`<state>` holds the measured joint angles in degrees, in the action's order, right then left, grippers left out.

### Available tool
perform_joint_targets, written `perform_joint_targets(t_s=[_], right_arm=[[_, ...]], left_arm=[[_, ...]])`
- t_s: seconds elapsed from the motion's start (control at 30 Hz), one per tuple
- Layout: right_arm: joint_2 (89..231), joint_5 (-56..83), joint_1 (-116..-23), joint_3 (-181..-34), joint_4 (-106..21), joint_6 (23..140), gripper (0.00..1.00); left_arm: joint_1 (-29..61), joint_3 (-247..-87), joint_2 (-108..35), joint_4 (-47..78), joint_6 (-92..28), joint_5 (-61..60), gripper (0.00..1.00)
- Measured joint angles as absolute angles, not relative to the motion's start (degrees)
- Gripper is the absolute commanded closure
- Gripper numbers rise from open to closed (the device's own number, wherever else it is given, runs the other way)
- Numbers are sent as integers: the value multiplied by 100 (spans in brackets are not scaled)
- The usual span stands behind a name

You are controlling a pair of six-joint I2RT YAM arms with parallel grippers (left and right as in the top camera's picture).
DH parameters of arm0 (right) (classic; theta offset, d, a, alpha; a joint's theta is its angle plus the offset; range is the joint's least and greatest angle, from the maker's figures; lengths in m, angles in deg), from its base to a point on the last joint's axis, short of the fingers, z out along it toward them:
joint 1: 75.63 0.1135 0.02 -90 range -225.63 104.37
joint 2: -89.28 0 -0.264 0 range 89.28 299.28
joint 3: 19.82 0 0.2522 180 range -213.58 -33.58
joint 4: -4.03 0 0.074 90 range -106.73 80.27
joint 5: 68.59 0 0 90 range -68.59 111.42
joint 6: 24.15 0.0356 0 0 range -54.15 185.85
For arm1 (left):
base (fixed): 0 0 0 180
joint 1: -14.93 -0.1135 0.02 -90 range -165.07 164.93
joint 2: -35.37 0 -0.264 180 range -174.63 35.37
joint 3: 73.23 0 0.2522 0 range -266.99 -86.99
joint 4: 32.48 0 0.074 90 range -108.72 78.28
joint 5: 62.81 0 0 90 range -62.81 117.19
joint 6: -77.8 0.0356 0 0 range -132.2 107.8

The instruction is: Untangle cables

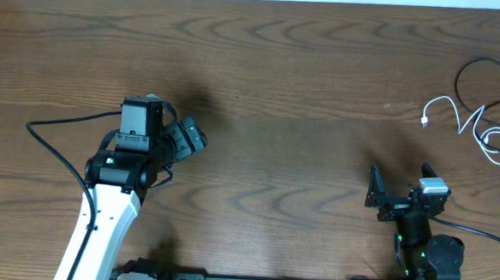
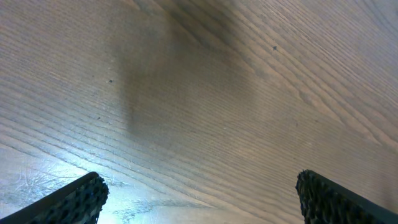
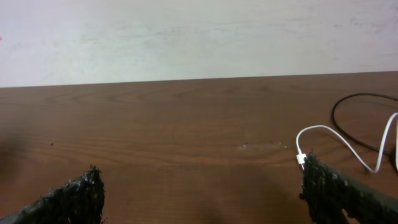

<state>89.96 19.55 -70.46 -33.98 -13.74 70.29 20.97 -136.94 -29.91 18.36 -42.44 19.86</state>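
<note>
**Cables: far right of the tabletop, ahead and to the right of the right gripper**

Right gripper: jaws spread wide, holding nothing, aimed at the far edge.
Outward: the white cable, plug end nearest, lies ahead and to the right. The black cable loops just beyond and crosses it. The tangle stretches mostly left to right and runs out of the overhead view at the right.
Left gripper: also wide open and empty, well apart from the tangle across bare wood.
Judgement: the right arm is nearer, with open room to approach but little margin on the right.
</note>
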Motion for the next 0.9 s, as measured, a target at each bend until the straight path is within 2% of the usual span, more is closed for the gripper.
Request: perform_joint_targets(t_s=[0.43, 0.6, 0.9], right_arm=[[8996, 1955, -7046, -3398, -1374, 7027, 1], [8996, 1957, -7046, -3398, -1376, 7012, 1], [8996, 1974, -7035, -3398, -1374, 7008, 1]], left_arm=[[2097, -13694, -2991, 1832, -4244, 1993, 2], [2095, -13694, -2901, 1849, -4240, 2434, 2], [2080, -12827, -1087, 1443, -3693, 2720, 2]])
